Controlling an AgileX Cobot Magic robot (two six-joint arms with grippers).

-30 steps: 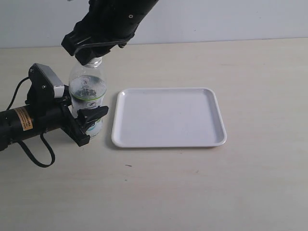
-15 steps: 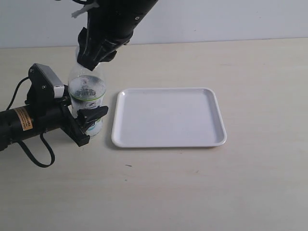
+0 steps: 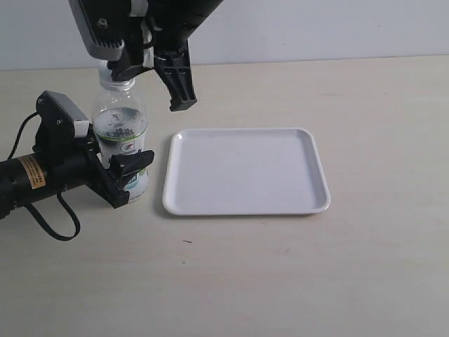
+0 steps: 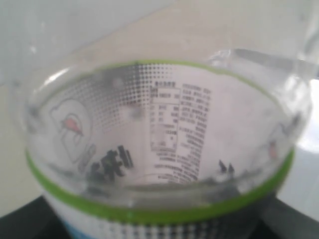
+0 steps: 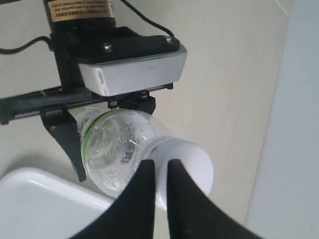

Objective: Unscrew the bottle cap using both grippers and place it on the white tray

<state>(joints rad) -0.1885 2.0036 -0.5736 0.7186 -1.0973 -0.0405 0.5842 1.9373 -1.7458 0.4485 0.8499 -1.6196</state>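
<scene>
The bottle [image 3: 121, 133] stands upright on the counter [image 3: 316, 281], just beside the left edge of the white tray [image 3: 245, 172], which lies flat with nothing on it. The left end effector [image 3: 126, 158] reaches in low from the side and clamps the bottle's labelled body, one black finger on each side. The bottle cap [image 5: 192, 164] sits on the neck. The right end effector [image 5: 160, 163] hangs over the top of the bottle with its fingers drawn almost together, only a slit between them and nothing gripped. In the right wrist view the cap lies just past those fingertips, not between them.
</scene>
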